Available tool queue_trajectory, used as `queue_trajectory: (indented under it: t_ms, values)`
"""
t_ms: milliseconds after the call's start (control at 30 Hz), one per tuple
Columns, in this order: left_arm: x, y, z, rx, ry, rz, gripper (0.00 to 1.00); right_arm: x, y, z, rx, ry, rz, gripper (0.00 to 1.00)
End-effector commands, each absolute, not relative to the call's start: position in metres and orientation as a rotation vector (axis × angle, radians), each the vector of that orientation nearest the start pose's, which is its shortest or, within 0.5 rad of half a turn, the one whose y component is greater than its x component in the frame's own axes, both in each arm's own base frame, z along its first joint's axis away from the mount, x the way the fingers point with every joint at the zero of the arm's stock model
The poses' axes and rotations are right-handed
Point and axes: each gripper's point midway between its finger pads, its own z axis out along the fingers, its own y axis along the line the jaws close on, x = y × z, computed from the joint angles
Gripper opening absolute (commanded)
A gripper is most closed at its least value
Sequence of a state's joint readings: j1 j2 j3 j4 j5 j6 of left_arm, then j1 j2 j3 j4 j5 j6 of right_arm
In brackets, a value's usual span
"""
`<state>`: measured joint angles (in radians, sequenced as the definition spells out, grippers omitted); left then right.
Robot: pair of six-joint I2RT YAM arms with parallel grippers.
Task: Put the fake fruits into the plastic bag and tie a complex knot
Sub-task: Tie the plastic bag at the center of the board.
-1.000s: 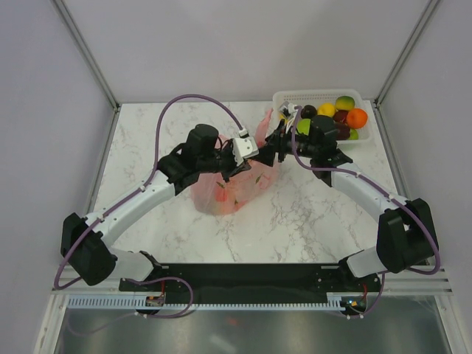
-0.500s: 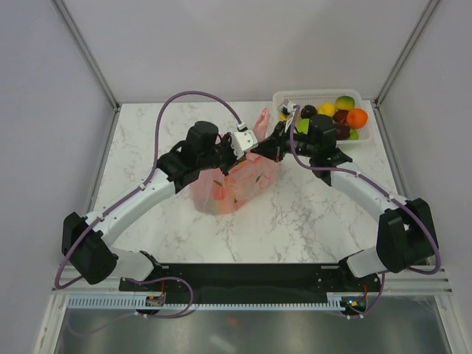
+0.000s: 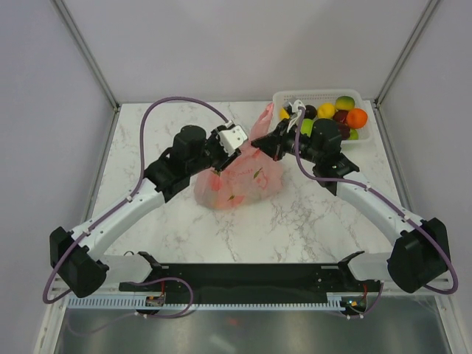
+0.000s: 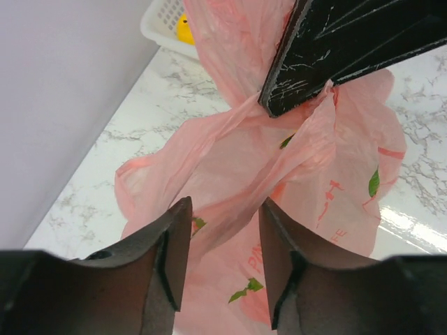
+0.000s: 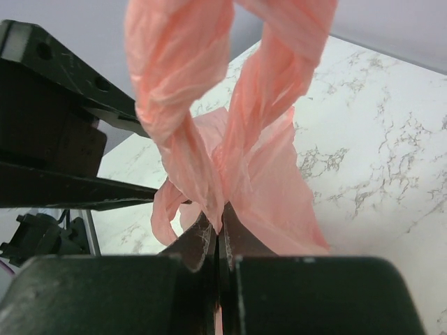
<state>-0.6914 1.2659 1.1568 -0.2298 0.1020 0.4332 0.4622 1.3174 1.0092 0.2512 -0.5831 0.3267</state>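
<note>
Pink plastic bag (image 3: 240,181) sits mid-worktop (image 3: 295,214), one handle (image 5: 202,167) pinched tight in the right gripper (image 5: 218,227) for tension, while the left gripper (image 4: 223,209) hangs jaws apart astride a strand (image 4: 241,178), likely mid-knot.

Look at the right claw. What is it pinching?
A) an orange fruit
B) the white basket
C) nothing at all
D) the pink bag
D: in the right wrist view, the right claw is shut tight on a twisted strip of the pink plastic bag.
</note>
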Motion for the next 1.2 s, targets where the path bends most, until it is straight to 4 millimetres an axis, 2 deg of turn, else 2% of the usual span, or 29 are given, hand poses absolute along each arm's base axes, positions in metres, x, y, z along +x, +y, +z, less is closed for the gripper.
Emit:
queue_trajectory:
  t_ms: [0, 233, 300, 333, 367, 500, 533, 567, 633, 667, 833, 933, 967, 1033, 1133, 1167]
  values:
    - [0.323, -0.256, 0.305, 1.048, 1.487, -0.198, 0.53, 0.331, 0.276, 0.317, -0.509, 1.588, 1.041, 0.00]
    - [0.318, -0.250, 0.302, 1.149, 1.408, -0.124, 0.77, 0.336, 0.279, 0.306, -0.491, 1.633, 1.051, 0.00]
    - [0.319, -0.250, 0.300, 1.155, 1.400, -0.110, 0.88, 0.335, 0.280, 0.304, -0.497, 1.639, 1.059, 0.00]
    - [0.320, -0.249, 0.300, 1.171, 1.385, -0.093, 0.98, 0.335, 0.280, 0.306, -0.497, 1.636, 1.060, 0.00]
    - [0.322, -0.250, 0.301, 1.163, 1.364, -0.086, 1.00, 0.334, 0.281, 0.305, -0.500, 1.636, 1.064, 0.00]
    - [0.332, -0.249, 0.309, 1.142, 1.322, -0.050, 1.00, 0.333, 0.283, 0.306, -0.510, 1.627, 1.084, 0.00]
    - [0.337, -0.252, 0.305, 1.153, 1.330, -0.047, 1.00, 0.332, 0.283, 0.306, -0.508, 1.629, 1.088, 0.00]
    - [0.342, -0.253, 0.310, 1.148, 1.325, -0.036, 1.00, 0.332, 0.284, 0.306, -0.512, 1.628, 1.089, 0.00]
    - [0.350, -0.254, 0.308, 1.145, 1.342, -0.009, 1.00, 0.332, 0.284, 0.305, -0.516, 1.629, 1.093, 0.00]
    - [0.353, -0.254, 0.314, 1.133, 1.336, 0.000, 1.00, 0.332, 0.285, 0.305, -0.519, 1.628, 1.094, 0.00]
    - [0.351, -0.249, 0.322, 1.120, 1.319, 0.009, 1.00, 0.333, 0.284, 0.303, -0.518, 1.636, 1.085, 0.00]
    - [0.354, -0.253, 0.318, 1.148, 1.319, 0.010, 1.00, 0.330, 0.285, 0.305, -0.527, 1.628, 1.097, 0.00]
    - [0.357, -0.257, 0.309, 1.170, 1.336, 0.005, 1.00, 0.330, 0.284, 0.306, -0.524, 1.627, 1.094, 0.00]
    - [0.360, -0.260, 0.304, 1.178, 1.350, 0.000, 0.98, 0.329, 0.284, 0.306, -0.528, 1.626, 1.091, 0.00]
    - [0.366, -0.269, 0.293, 1.208, 1.360, -0.017, 0.90, 0.329, 0.283, 0.306, -0.528, 1.626, 1.085, 0.00]
    - [0.368, -0.271, 0.295, 1.206, 1.355, -0.018, 0.78, 0.329, 0.282, 0.307, -0.527, 1.623, 1.084, 0.00]
